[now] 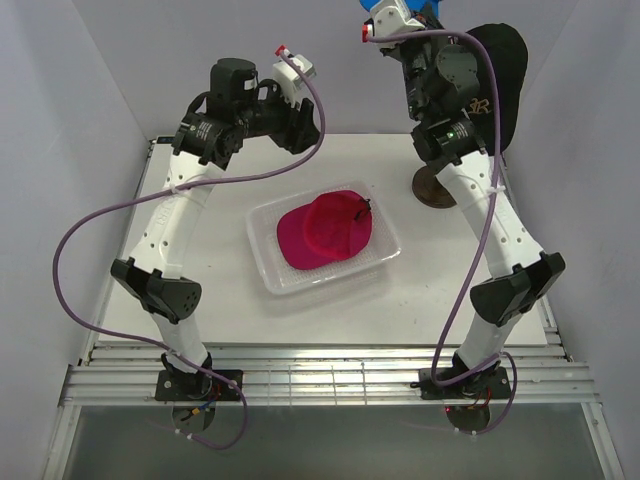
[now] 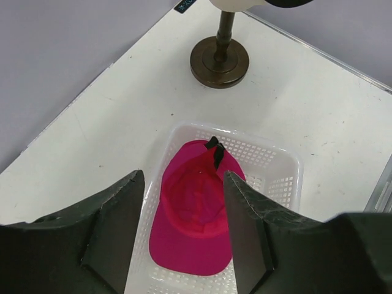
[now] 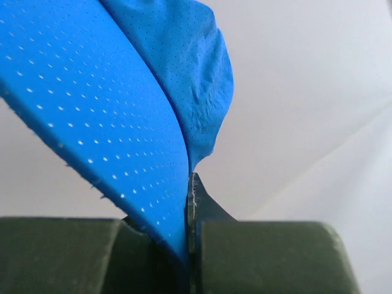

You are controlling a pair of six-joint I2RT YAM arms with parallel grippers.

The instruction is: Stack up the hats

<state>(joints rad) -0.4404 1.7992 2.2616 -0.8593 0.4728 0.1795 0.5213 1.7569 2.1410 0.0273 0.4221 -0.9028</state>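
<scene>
The white left arm (image 1: 165,230) rises from the near edge of the white table (image 1: 220,300), bends toward its far edge and aims the dark left gripper (image 2: 182,184) downward, jaws spread apart, while the white right arm (image 1: 490,230) reaches high over the far-right corner, its right gripper (image 3: 188,214) pinched tight on a blue perforated fabric cap (image 3: 92,92).

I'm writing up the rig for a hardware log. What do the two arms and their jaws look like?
The left arm and right arm share white links and black joint housings. A purple cable loops along each. A small red light glows on the right arm. The jaws are dark, blocky and matte.
</scene>
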